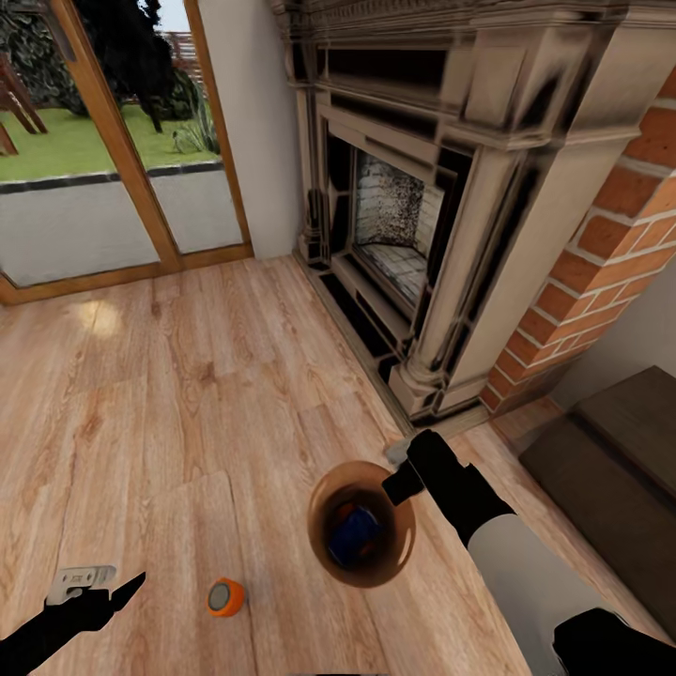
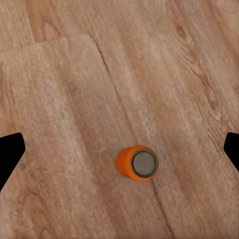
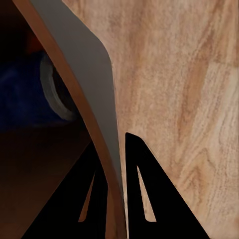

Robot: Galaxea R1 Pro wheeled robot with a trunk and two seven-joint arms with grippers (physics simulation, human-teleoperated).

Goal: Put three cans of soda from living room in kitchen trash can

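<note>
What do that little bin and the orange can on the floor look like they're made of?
The bin looks like metal: its inside is a glossy copper-brown that catches light, and in the right wrist view its wall is thin, smooth and pale grey outside. The orange can seems painted metal with a dull grey top. Being a render, plastic is possible.

Orange can (image 2: 138, 163) upright on wood floor (image 2: 74, 99).

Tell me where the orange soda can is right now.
The orange soda can stands on the wood floor low in the head view, between the open left hand and the trash can, apart from both; the left wrist view looks down on it.
</note>
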